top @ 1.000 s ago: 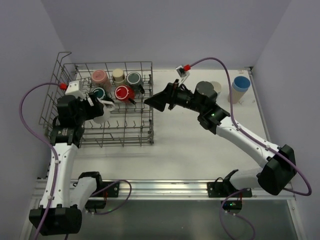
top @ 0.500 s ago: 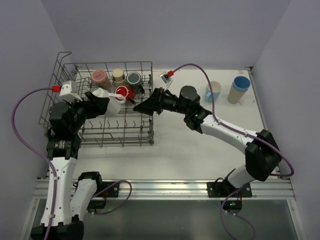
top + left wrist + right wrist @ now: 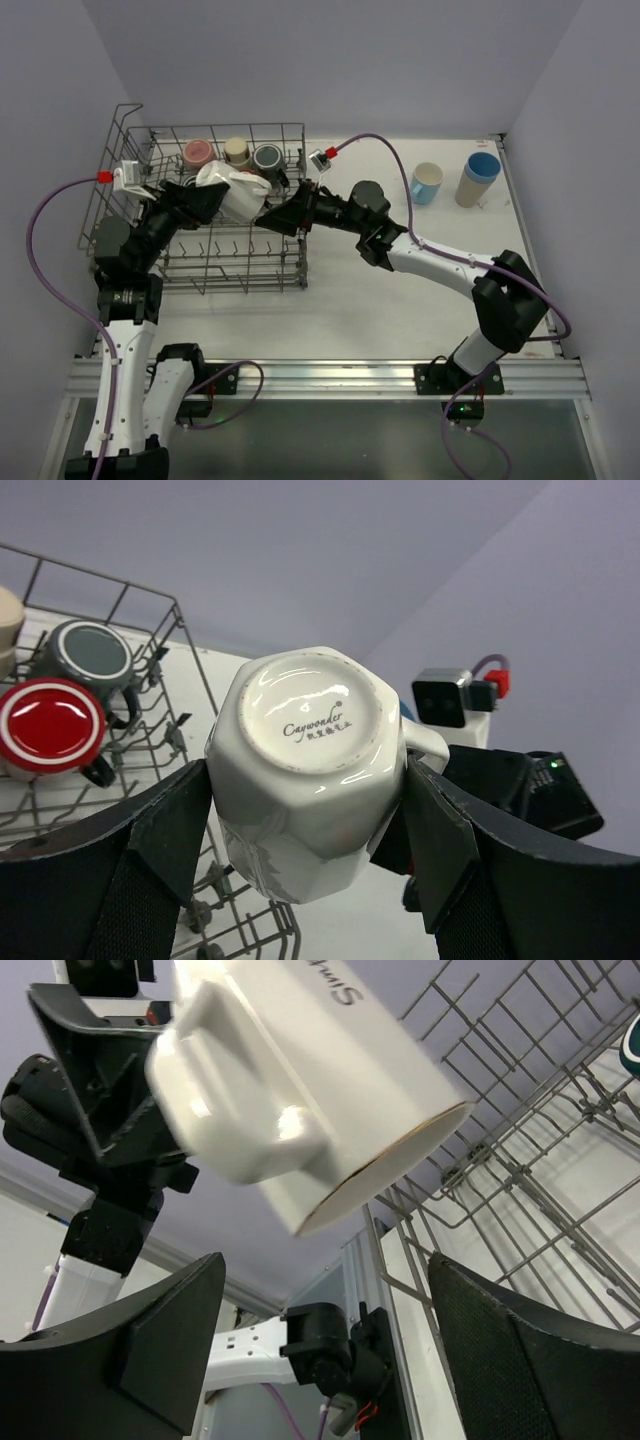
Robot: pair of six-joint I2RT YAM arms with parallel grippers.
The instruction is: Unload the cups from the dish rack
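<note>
The left claw is gripping a cream mug, with one black finger pressing on each side of its faceted body. The mug is hanging in the air, tipped onto its side above the two o'clock part of the dish rack. Its printed base is facing the left wrist camera, and its rim is pointing towards the right arm. In the right wrist view the handle is turning towards that camera.

The right claw is sitting at about four o'clock of the mug in the overhead view, just beside it. Its jaws are standing wide apart with nothing between them, and the mug is lying just beyond its fingertips, not touching them.

The rack is occupying the nine-to-eleven o'clock side of the table. Three cups are standing upside down along its twelve o'clock edge: a pink cup, a cream cup and a grey cup. A red mug is sitting below the held mug and is showing clearly only in the left wrist view.

At about one o'clock of the table, well apart from the rack, a light blue cup and a cream tumbler with a blue top are standing near each other.
</note>
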